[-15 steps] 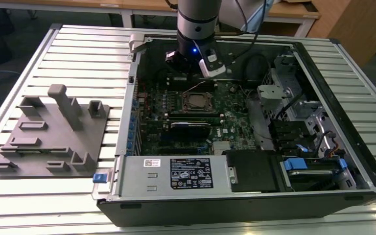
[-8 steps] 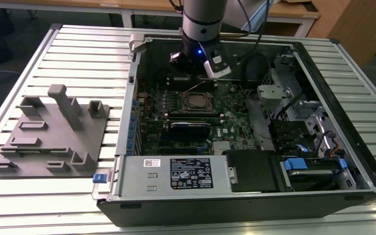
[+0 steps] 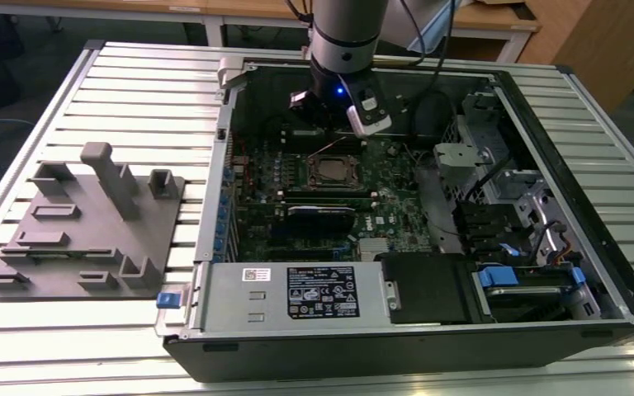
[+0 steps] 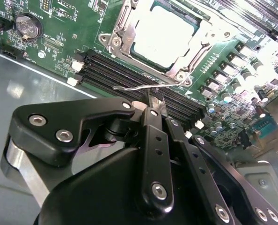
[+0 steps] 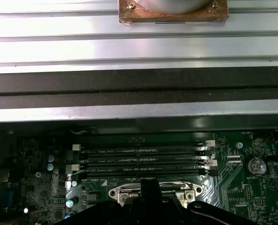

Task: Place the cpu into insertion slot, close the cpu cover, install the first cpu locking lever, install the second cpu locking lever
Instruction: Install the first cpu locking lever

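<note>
The cpu (image 4: 164,33) already sits in the insertion slot (image 4: 112,42), which lies just above the middle of the exterior view, on the green motherboard (image 3: 405,186) inside the open computer case (image 3: 614,272). In the second wrist view the cpu cover (image 4: 197,44) lies flat around the chip, its window framing the bright metal top, so the first two steps look done.

The work now stands at the levers. The gripper (image 4: 152,99) hangs just above the socket in the upper middle of the exterior view. Its fingers are drawn together, with their tips at a thin wire locking lever (image 4: 132,87). That lever stands clear of the board over the black memory slots (image 4: 106,65), so I judge it not yet latched. I cannot tell whether the tips pinch the wire or only press against it. I also cannot make out the state of the other lever.
</note>
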Available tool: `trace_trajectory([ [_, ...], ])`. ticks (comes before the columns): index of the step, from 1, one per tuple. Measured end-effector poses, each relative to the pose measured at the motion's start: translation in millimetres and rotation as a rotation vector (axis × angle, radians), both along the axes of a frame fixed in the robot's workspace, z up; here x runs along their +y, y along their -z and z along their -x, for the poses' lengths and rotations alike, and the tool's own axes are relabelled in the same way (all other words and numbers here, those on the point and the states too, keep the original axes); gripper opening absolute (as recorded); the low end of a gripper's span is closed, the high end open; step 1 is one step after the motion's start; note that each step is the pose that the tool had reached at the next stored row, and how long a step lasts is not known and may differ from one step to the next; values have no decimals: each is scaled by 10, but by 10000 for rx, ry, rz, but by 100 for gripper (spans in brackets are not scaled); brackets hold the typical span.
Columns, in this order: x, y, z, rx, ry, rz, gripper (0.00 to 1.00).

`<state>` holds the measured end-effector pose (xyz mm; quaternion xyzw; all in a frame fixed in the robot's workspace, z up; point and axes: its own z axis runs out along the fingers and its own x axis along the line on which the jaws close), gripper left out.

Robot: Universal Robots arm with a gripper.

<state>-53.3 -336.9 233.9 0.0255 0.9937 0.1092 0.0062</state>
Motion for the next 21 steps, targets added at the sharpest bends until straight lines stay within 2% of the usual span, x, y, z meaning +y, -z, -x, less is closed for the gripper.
trace_trajectory([
  [13,0,19,0,-1,-1,8,11],
  [14,1,22,-1,-3,1,45,11],
  [16,2,30,0,-3,-1,217,11],
  [17,3,32,-1,-3,-1,255,11],
  [21,6,46,0,-4,-1,258,11],
])
